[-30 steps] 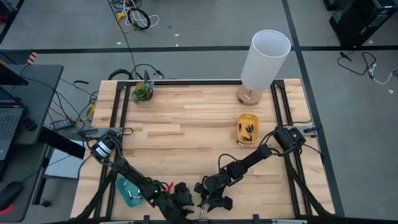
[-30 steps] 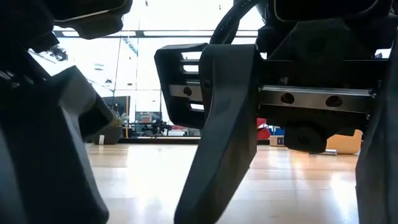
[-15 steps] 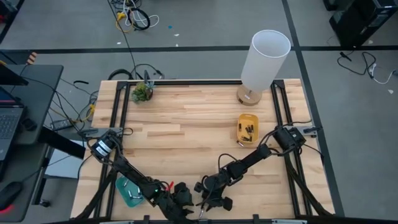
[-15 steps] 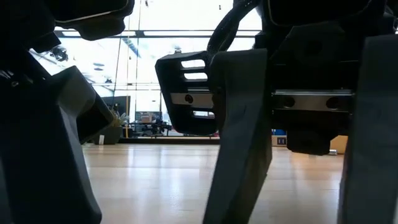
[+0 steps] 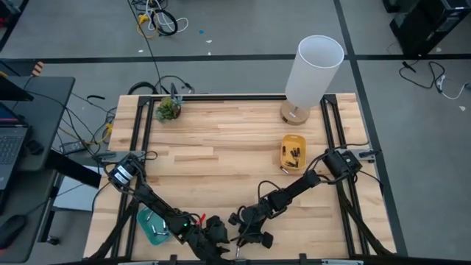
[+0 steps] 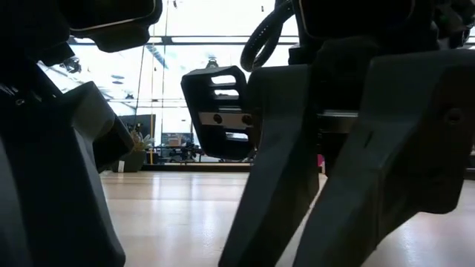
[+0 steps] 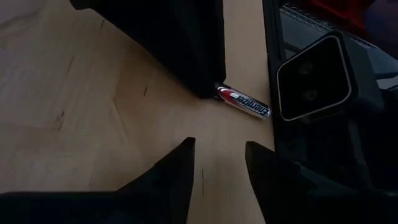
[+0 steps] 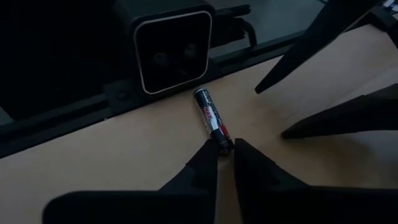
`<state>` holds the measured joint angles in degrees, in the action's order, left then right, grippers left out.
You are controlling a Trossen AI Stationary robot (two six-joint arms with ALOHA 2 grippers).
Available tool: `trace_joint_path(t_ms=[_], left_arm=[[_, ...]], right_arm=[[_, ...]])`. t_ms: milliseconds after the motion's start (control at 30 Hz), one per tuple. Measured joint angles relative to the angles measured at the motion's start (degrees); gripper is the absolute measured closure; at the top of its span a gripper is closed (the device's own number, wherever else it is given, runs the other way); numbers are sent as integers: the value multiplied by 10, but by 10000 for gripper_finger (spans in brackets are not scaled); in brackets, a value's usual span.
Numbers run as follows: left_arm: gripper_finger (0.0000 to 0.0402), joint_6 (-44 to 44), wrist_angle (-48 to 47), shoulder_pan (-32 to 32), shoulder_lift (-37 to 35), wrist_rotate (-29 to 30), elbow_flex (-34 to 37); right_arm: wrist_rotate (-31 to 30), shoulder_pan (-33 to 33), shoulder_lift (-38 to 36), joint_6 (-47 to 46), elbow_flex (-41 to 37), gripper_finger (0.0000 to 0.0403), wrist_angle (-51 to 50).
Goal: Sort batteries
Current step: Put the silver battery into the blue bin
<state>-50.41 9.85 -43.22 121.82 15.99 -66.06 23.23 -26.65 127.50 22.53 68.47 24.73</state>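
Note:
One battery (image 8: 210, 118), silver and black with a red mark, lies flat on the wood by the table's near edge; the left wrist view shows this battery (image 7: 244, 101) too. My right gripper (image 8: 225, 148) has closed on its end. My left gripper (image 7: 221, 146) stands open just beside it, a short way from the battery, with nothing between its fingers. From above, both grippers sit side by side at the middle of the near edge, my left gripper (image 5: 210, 235) and my right gripper (image 5: 246, 235). A yellow tray (image 5: 293, 140) holds several dark batteries. A teal tray (image 5: 151, 228) stands near left. My right gripper has the battery's end (image 8: 220, 139) that points toward it between its two fingertips. The fingers slant down from the table's far side, and the battery runs on ahead of them. The battery lies flat on the table.
The low camera's box (image 8: 171, 46) stands at the near edge, right behind the battery. One loose battery (image 5: 282, 171) lies beside the yellow tray. A white lamp (image 5: 313, 70) stands at the far right and a small plant (image 5: 168, 109) at the far left.
My right gripper's fingers have drawn together around the battery's end; in the low view the gap between them has shrunk a great deal. The battery still lies on the table.

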Motion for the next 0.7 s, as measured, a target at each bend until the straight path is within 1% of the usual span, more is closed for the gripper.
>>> trace_joint_path(t_ms=[200,300,400,600,700], left_arm=[[240,-8,0,0,0,1,0],[240,-9,0,0,1,14,0],[240,-5,1,1,1,28,0],[240,-5,2,4,1,29,0],[240,-6,3,4,1,31,0]], right_arm=[[4,4,0,13,1,386,-13],[8,10,-1,12,1,400,-17],[13,17,-1,5,1,399,-24],[27,37,-4,1,3,402,-54],[49,48,-4,1,3,400,-64]])
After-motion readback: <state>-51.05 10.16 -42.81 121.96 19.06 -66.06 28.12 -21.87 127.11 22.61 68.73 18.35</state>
